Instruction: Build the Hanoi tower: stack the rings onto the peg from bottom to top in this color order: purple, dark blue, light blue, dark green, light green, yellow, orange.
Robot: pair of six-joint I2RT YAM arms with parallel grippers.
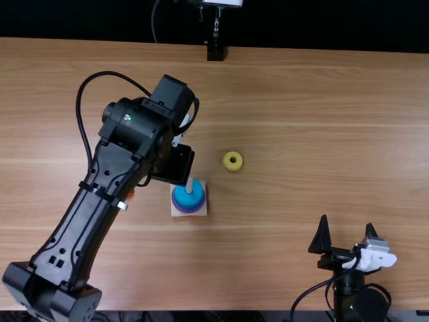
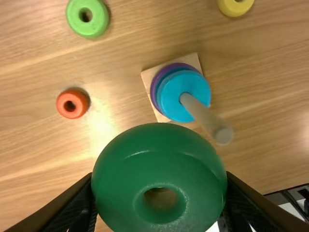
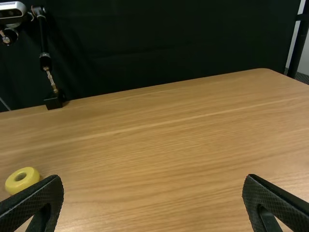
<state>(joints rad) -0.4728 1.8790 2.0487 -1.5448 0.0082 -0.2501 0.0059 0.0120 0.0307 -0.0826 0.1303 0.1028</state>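
My left gripper (image 1: 174,164) is above the table just behind the peg's base (image 1: 175,212). In the left wrist view that gripper (image 2: 159,193) is shut on the dark green ring (image 2: 159,159), beside the wooden peg (image 2: 205,116). Around the peg lie a purple ring (image 2: 155,87), a blue ring mostly covered, and the light blue ring (image 2: 176,96) on top. Light green ring (image 2: 87,18), orange ring (image 2: 73,103) and yellow ring (image 1: 232,160) lie loose. My right gripper (image 1: 347,225) stands open at the near right; in its wrist view the gripper (image 3: 153,181) holds nothing.
The left forearm (image 1: 100,194) spans the table's left part and partly covers the orange ring. A black stand (image 1: 215,52) stands at the table's far edge. The yellow ring is behind and right of the peg's base.
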